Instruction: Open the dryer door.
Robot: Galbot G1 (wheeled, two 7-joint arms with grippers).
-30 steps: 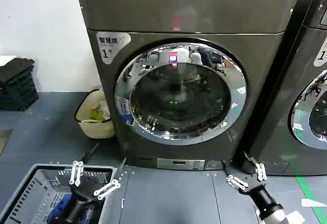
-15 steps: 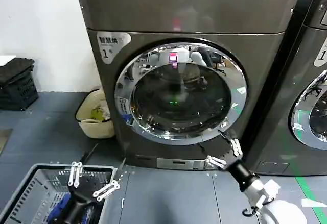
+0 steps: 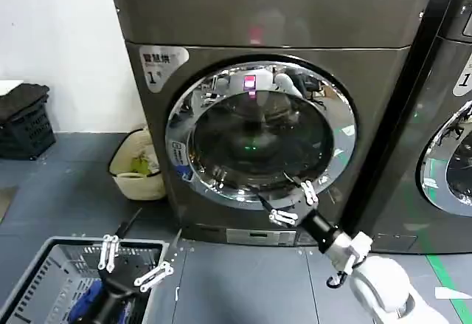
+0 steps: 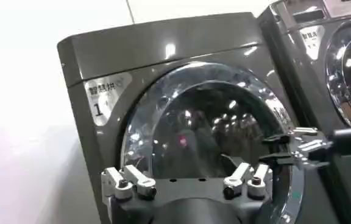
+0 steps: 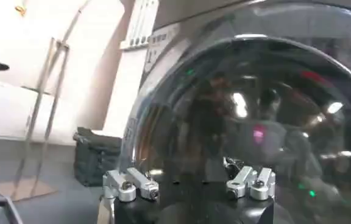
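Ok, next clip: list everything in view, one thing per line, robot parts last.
dryer: one, bronze-grey, centre.
dryer door: one, chrome rim, dark glass, shut.
second machine: one, blacker, right of the dryer.
laundry basket: one, grey, lower left on the floor.
pale bag: one, cream, on the floor left of the dryer.
black crate: one, far left.
left pincer: open, low over the basket.
right pincer: open, at the door's lower rim.

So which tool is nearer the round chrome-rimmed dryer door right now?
The right. The right tool, open, is at the lower chrome rim of the dryer door. The left tool hangs low over a grey plastic basket, well short of the door.
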